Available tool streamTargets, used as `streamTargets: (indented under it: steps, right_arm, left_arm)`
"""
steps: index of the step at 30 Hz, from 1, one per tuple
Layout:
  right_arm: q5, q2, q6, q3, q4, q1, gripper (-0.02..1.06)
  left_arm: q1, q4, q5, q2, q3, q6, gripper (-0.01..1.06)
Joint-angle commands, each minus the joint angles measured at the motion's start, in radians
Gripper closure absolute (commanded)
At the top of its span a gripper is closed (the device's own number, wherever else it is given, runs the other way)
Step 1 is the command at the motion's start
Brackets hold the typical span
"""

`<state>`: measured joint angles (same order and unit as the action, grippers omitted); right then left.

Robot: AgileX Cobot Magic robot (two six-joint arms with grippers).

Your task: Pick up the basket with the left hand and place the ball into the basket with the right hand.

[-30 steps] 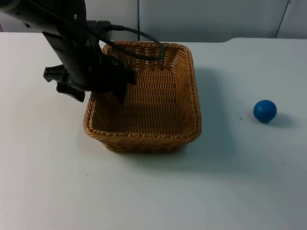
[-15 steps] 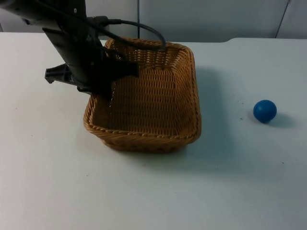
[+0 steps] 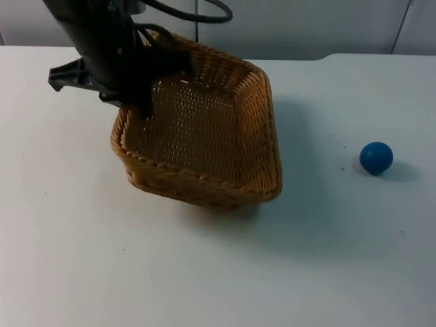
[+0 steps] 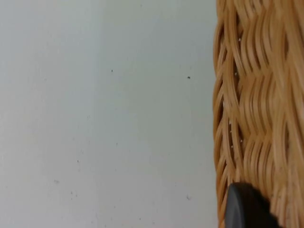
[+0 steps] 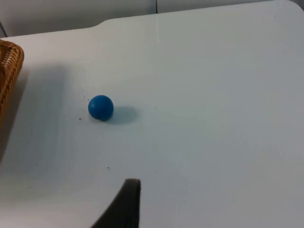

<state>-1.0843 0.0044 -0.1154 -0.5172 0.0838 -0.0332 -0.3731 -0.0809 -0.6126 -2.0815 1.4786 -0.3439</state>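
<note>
- Black against the pale surface (image 3: 82,259), the left arm comes in from the upper left in the top view, and its left claw (image 3: 136,102) sits at the left rim of the basket.
- Woven of tan wicker, the basket (image 3: 204,136) is clamped by that claw at its left wall: one finger reaches down inside the rim, and the claw's body stands outside it.
- In the left wrist view the wicker wall (image 4: 256,104) runs close alongside the camera, with one black fingertip (image 4: 244,209) pressed right against the weave and the bare surface (image 4: 95,118) beside it.
- Held this way, the basket is tilted: its left and far side is raised, while its near right corner dips towards the surface, with a shadow beneath it.
- Inside, the basket holds nothing.
- Further right, well apart from the basket, the blue ball (image 3: 376,157) rests on the surface, casting a small shadow.
- From the right wrist view the ball (image 5: 100,107) lies on the surface ahead of the right arm, with a corner of the basket (image 5: 9,71) to the left of it.
- One dark fingertip (image 5: 124,204) of the right claw shows there, above the surface and short of the ball; I cannot tell whether that claw is open or closed, and the arm waits.
</note>
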Motion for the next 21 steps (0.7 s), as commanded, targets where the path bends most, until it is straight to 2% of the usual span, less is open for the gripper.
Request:
streamTargets:
  steps: [1,11,21]
  right_arm:
    - [0.004,-0.004,-0.026,0.007,0.015,-0.005,-0.01]
    - [0.002,-0.004,-0.039,0.007,0.016,-0.005,-0.01]
    - [0.002,-0.004,-0.035,0.006,0.006,-0.005,-0.01]
  left_arm:
    - [0.004,-0.032,0.000,0.044,0.000,-0.006,1.05]
    - [0.014,-0.128,-0.032,0.196,0.000,-0.004,1.05]
    - [0.045,-0.279,-0.073,0.243,-0.002,0.164,1.05]
